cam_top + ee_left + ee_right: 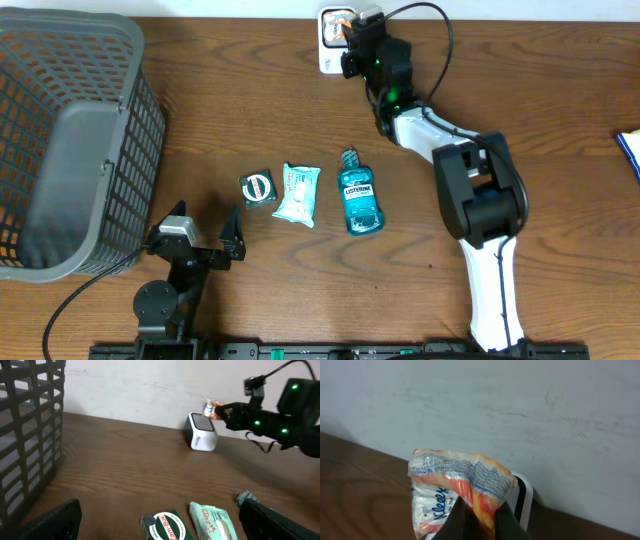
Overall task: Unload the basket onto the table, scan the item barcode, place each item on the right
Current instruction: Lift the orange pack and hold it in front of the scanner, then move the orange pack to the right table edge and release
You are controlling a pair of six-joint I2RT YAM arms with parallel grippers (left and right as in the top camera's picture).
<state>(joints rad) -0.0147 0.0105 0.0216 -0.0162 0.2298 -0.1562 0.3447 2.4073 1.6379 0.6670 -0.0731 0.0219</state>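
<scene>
Brown wood table (pixel 560 120) fills the overhead view, with a grey basket (pixel 150 120) at its left edge and a white scanner (pixel 328 55) at the far side. The right gripper (pixel 350 38) reaches out over that scanner, jaws clamped on an orange pack (pixel 341 24), presumably to bring its print before the window. A tin (pixel 258 188), wipes (pixel 298 193) and a bottle (pixel 359 192) lie in a row mid-table, likely waiting their turn. The left gripper (pixel 203 232) sits near the basket, jaws wide apart and holding nothing, out of the way. From the left wrist, the pack hangs just above the scanner's slanted top, not touching it as far as I can tell. From the right wrist, the pack is pinched at its lower edge between dark fingers (pixel 457 527), upright and crumpled, with the scanner just behind and a pale wall (pixel 520 400) beyond. I spot no barcode on the face toward this lens, so I'd guess it faces the scanner or the pack needs turning.
</scene>
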